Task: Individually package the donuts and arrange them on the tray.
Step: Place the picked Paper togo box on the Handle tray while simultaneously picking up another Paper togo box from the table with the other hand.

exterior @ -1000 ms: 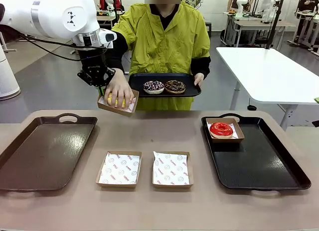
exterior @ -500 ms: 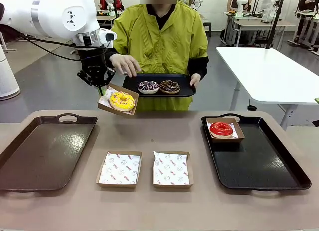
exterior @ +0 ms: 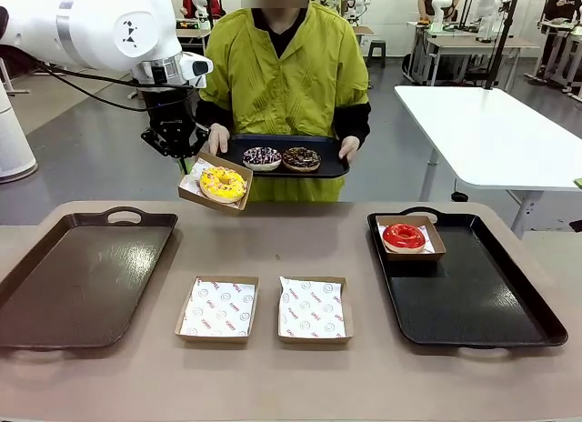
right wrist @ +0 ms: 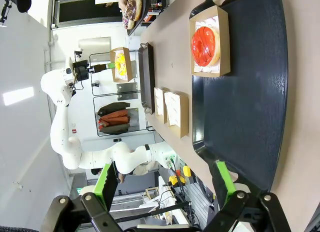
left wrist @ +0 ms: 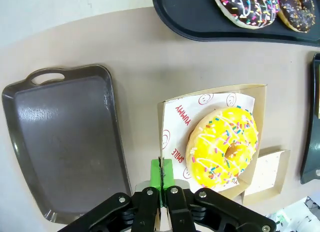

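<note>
Waiting boxes: the left empty box (exterior: 216,308) and the right empty box (exterior: 312,308), both paper-lined, lie side by side on the worktop (exterior: 291,245), between the brown tray (exterior: 55,295) and the black tray (exterior: 482,304).
Right hand: the right hand (right wrist: 165,178) has its jaws wide with nothing between them, and looks along the black tray.
Red donut: the red donut (exterior: 404,236) sits in its own box (exterior: 435,250) at the far left corner of the black tray, packed and placed.
Left hand: the left hand (exterior: 182,160) is clamped tight on one wall of the held box (exterior: 202,198), in the air over the worktop's far edge.
Yellow donut: the yellow donut (exterior: 223,183) lies on the paper in the held box, just beside the pads (left wrist: 161,167) and not touching them.
Step in hand: probably carrying this box across to the brown tray.
Doing it well: an edge pinch lets the far side sag, so keep the box level and travel slowly. Clear the tray's rim, set the base flat on the brown tray, and only then release.
Risk: the donut could slide over the low wall, or the box could twist in the pads.
Person's tray: the small tray (exterior: 338,168), held in both hands just behind the held box, carries the white-sprinkled donut (exterior: 262,157) and the chocolate donut (exterior: 301,158). Swing away from it.
</note>
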`<state>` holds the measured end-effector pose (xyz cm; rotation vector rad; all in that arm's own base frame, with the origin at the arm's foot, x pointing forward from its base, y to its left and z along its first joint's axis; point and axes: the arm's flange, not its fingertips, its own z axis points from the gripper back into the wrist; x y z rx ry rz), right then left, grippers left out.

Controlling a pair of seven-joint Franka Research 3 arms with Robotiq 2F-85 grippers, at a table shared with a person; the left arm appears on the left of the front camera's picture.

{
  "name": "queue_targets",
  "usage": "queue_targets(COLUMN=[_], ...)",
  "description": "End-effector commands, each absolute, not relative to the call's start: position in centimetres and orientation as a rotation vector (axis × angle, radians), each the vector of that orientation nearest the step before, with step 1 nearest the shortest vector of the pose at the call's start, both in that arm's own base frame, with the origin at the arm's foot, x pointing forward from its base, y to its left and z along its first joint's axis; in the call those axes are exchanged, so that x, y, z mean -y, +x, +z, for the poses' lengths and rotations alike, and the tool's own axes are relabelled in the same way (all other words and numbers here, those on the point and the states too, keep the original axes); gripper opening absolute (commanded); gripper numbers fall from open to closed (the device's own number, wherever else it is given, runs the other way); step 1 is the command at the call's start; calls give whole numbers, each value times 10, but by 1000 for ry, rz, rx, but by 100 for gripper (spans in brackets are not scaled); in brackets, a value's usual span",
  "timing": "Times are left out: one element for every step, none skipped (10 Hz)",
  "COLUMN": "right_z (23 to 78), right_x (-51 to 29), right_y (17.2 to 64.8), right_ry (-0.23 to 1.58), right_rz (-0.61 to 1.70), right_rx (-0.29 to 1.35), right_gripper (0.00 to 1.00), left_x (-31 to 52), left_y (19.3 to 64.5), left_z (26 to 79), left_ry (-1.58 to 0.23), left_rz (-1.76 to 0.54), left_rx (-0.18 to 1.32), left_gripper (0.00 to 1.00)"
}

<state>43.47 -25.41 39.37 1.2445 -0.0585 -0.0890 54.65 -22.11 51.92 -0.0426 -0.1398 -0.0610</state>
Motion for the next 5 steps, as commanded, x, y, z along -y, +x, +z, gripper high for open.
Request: queue_targets(right_z=[394,394,404,424,441], right_x=[255,254,231,201,176], right_y=[435,435,433,429,430], right_ry=[1250,1244,1162,1056,966], right_rz=[-85,-89,-39,11,28], right_rx=[54,59,73,90,95], right_gripper=[100,100,100,100,100], left_x=[218,221,206,183,161], left_y=[546,546,541,530,517], left_z=[520,519,526,543,554], left_ry=[-57,-43,-52,-29,9], left_rz=[-72,-61,-97,-104,-93], left_rx=[143,140,151,187,190], left_gripper=[0,1,1,1,1])
